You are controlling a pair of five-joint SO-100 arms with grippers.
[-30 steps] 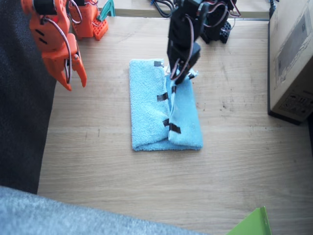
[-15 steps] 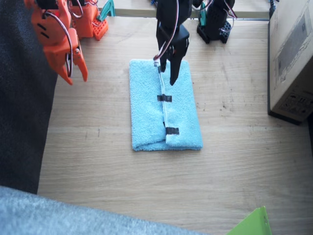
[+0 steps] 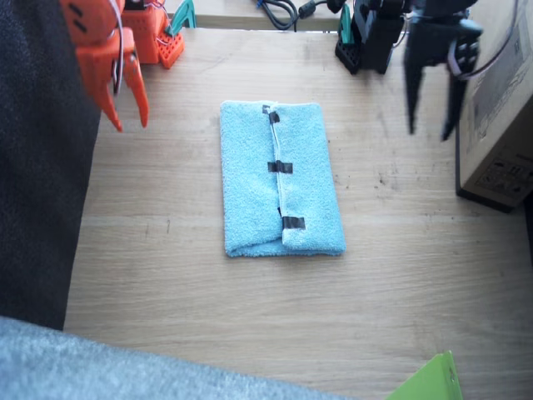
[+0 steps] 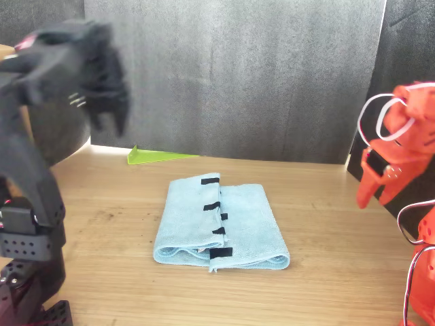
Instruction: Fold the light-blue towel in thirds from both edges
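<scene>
We found the light-blue towel [image 3: 281, 179] lying flat on the wooden table [image 3: 183, 283], already in thirds: both taped edges [image 3: 279, 167] met along a seam down its middle, with the black tape strips [image 3: 280, 167] lined up on that seam. We judged the folding itself complete, since one flap overlapped the other and nothing was left sticking out.

The left gripper [image 3: 430, 117] hung above bare table, well off to the side of the towel nearest the cardboard box [image 3: 498, 100]. Its two fingers were spread apart and empty. In the front view [image 4: 102, 102] it was blurred, so we could read no more detail there. We took its raised, clear position as keeping the fingers from snagging the fresh fold.

The right gripper [image 3: 125, 104] hung on the opposite side, well apart from the towel, fingers pointing down with a gap between them, holding nothing. It looked parked out of the way, leaving the cloth undisturbed.
</scene>
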